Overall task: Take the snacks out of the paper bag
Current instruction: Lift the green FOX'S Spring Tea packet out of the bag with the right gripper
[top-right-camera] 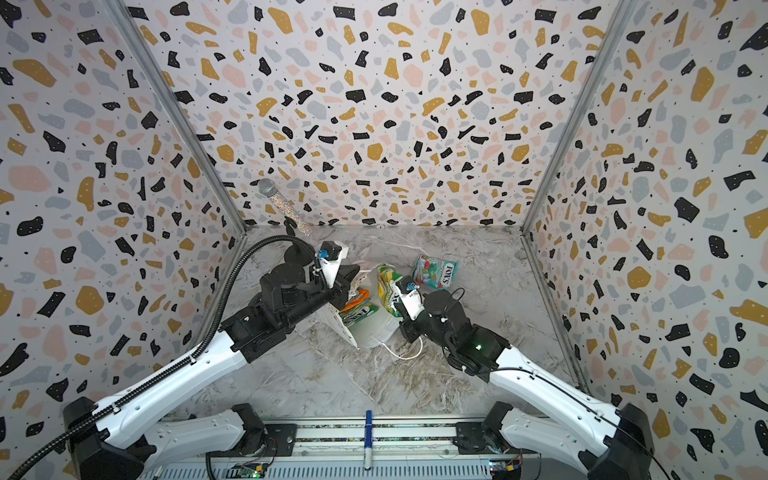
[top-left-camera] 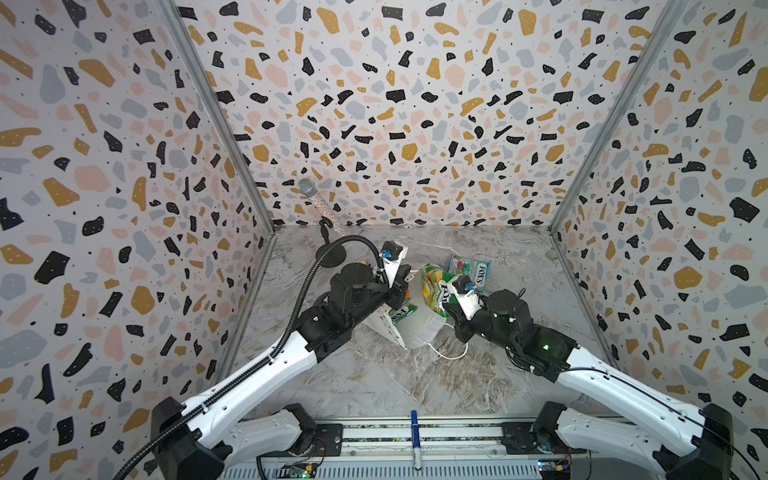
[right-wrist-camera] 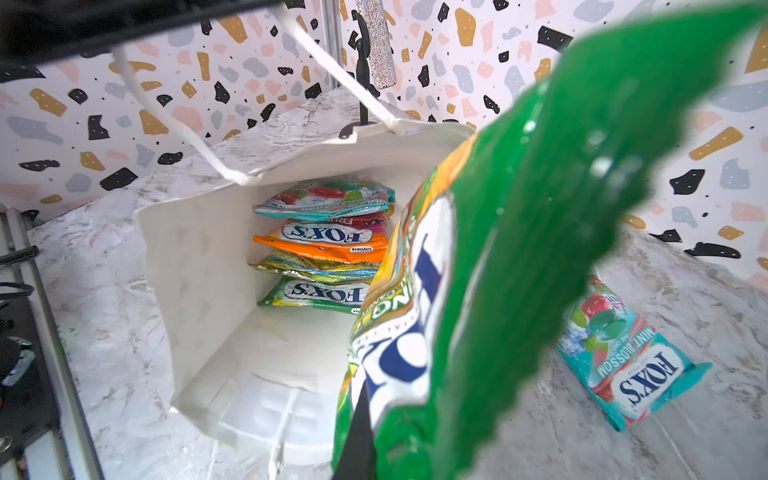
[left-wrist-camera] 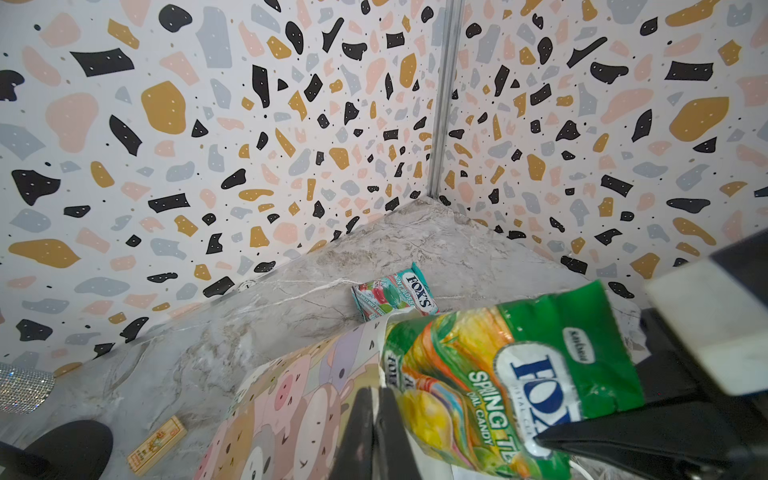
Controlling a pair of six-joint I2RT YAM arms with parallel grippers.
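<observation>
With left claw (left-wrist-camera: pixel 371 415) pinning paper bag (right-wrist-camera: pixel 199 257) rim, right claw (top-left-camera: pixel 446 309) gripping yellow-green packet (left-wrist-camera: pixel 498 374), I lift clear, then swing out.

In the right wrist view the yellow-green packet (right-wrist-camera: pixel 519 249) is blurred, cut off by the picture's edges, and covers all but one dark finger of the right hand (right-wrist-camera: pixel 359 432). In the paper bag (right-wrist-camera: pixel 199 257) the stacked packets (right-wrist-camera: pixel 328 245) overlap, one showing only a crumpled edge; the cord handle (right-wrist-camera: pixel 166 112) passes behind a black shape (right-wrist-camera: pixel 124 20) at the top edge
</observation>
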